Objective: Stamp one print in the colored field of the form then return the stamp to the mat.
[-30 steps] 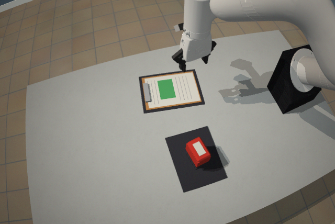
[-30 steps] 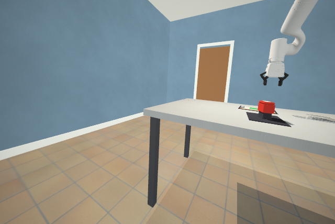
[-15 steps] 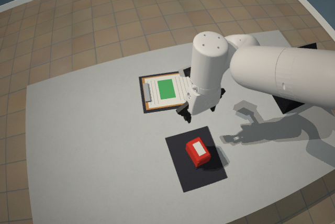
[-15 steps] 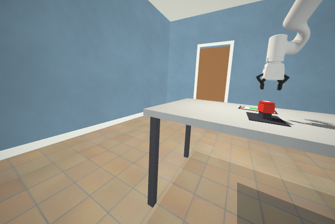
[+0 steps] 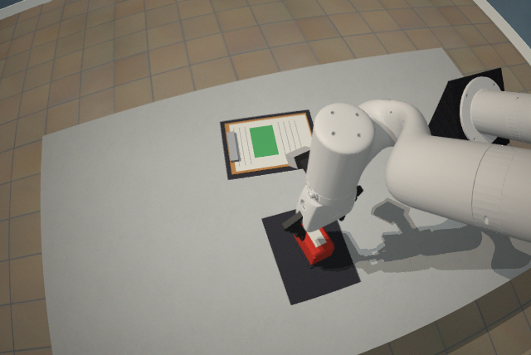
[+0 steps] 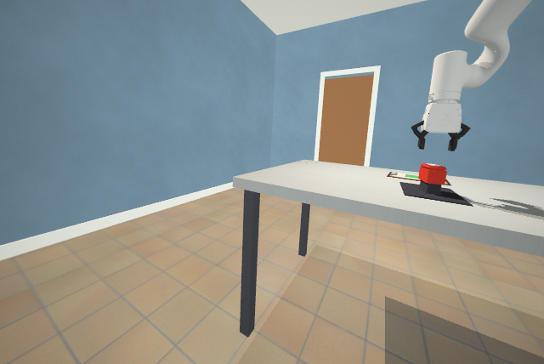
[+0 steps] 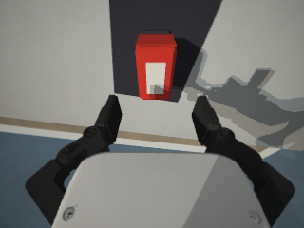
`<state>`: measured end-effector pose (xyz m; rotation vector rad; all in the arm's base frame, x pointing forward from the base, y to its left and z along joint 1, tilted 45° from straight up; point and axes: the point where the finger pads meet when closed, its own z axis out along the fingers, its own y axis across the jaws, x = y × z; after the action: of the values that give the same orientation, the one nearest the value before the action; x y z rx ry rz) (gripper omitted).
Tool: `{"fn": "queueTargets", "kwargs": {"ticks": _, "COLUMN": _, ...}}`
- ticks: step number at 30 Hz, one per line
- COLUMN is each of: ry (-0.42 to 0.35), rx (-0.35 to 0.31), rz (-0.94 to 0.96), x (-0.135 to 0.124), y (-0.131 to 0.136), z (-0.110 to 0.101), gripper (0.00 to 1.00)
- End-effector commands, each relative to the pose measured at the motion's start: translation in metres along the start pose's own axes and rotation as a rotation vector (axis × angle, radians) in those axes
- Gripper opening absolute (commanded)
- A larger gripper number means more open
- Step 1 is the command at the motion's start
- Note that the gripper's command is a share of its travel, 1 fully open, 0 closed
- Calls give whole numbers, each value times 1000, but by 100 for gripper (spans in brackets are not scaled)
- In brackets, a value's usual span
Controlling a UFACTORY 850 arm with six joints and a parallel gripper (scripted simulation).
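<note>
stamp [image 7: 156,66] on mat [image 5: 319,275] | white top label blank | hand [image 6: 437,144] above, fingers apart, holding nothing

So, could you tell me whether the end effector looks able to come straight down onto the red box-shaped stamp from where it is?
Probably yes. The open end effector hangs above the red box-shaped stamp on its dark mat, holding nothing, and nothing stands between them.

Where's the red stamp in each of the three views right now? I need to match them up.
Top: stamp lower center, partly under the open gripper.
Exterior: stamp right of center, below the gripper.
Wrist: stamp upper center, ahead of the fingers.
Shared landmark: the dark mat beneath it.
</note>
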<state>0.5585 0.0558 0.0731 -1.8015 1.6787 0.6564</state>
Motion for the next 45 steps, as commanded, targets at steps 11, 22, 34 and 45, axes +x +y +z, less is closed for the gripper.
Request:
{"fn": "queueTargets", "kwargs": {"ticks": 11, "ry": 1, "rx": 1, "rz": -1, "x": -1, "y": -1, "z": 2, "gripper": 97}}
{"fn": "queueTargets", "kwargs": {"ticks": 22, "ry": 1, "rx": 1, "rz": -1, "x": -1, "y": -1, "z": 35, "gripper": 97}}
{"fn": "queueTargets", "kwargs": {"ticks": 34, "ry": 1, "rx": 1, "rz": -1, "x": -1, "y": -1, "z": 81, "gripper": 97}}
{"fn": "queueTargets", "kwargs": {"ticks": 45, "ry": 1, "rx": 1, "rz": -1, "x": -1, "y": -1, "z": 99, "gripper": 97}}
